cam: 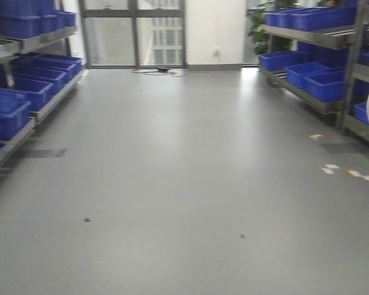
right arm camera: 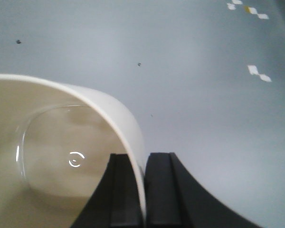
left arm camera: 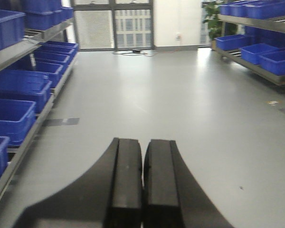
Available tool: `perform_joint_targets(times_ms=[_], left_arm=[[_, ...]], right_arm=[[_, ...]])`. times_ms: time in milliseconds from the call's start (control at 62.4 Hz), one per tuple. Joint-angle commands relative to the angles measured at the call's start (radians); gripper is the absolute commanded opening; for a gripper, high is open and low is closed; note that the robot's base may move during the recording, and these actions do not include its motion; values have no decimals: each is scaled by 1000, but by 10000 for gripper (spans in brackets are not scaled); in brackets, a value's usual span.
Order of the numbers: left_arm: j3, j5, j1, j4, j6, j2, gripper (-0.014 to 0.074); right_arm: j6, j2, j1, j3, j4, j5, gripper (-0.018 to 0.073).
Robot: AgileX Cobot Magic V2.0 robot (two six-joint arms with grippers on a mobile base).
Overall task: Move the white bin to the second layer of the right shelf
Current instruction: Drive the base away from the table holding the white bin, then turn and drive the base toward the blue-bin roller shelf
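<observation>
At the right gripper (right arm camera: 143,160), two matte black, flat-faced fingers (right arm camera: 159,190) pinch the thin wall of the white bin (right arm camera: 61,142). One finger sits inside the tub and one outside. The bin is glossy cream plastic with a smooth rolled rim, a rounded corner and a plain rounded base, with nothing inside. It hangs in the air above the floor (right arm camera: 190,95), gripped by that wall alone. From the front view, only a blurred cream edge of it shows at the far right.

Beside it, the left gripper (left arm camera: 142,145) is closed, its two black rectangular fingers pressed almost together with a hairline gap, holding nothing.

Underneath, the floor is smooth grey with a soft sheen, marked by a few small dark specks and white tape marks (right arm camera: 259,73).

Along the right wall stands the right shelf (cam: 307,37), a brushed steel rack with sloping levels. Its surface is too blurred to show detail, and the bin is well apart from it. Blue crates (cam: 329,85), rectangular moulded plastic, fill its levels. A matching left shelf (left arm camera: 26,50) holds more of them. At the far end is a tall dark-framed window (cam: 135,31).
</observation>
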Motion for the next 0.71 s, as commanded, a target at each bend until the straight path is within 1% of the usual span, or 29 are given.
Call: perform_joint_targets(times_ms=[0, 689], left_arm=[[29, -83, 2, -8, -5, -19, 85], [29, -83, 2, -8, -5, -19, 85]], right_arm=[[-5, -4, -7, -32, 1, -85, 55], [-5, -4, -7, -32, 1, -85, 55]])
